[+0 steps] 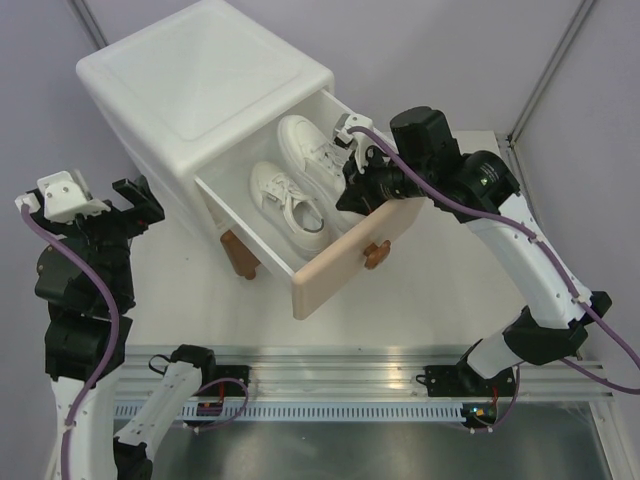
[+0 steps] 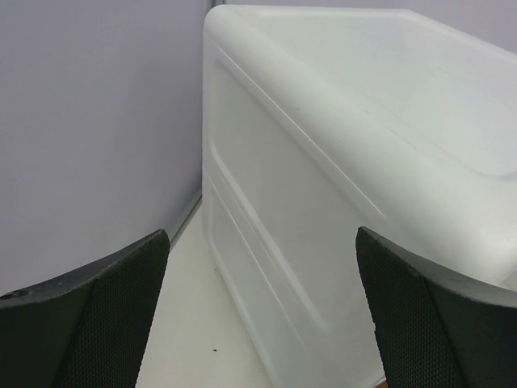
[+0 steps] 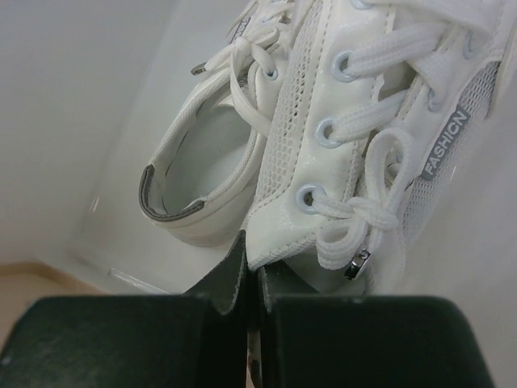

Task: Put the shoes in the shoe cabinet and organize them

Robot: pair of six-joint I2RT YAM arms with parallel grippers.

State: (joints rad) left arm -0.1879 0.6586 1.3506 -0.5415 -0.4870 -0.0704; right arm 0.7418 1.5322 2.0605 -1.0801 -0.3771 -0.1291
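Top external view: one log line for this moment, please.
left claw open; right claw shut on white lace-up sneaker; other white sneaker in open beige-fronted drawer

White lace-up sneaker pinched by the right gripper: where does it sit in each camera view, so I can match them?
Top external: white lace-up sneaker, the farther one in the open beige-fronted drawer, at the right gripper.
Left wrist: not in it.
Right wrist: centre-right, its edge in the shut right gripper.
Shared landmark: second white sneaker beside it.
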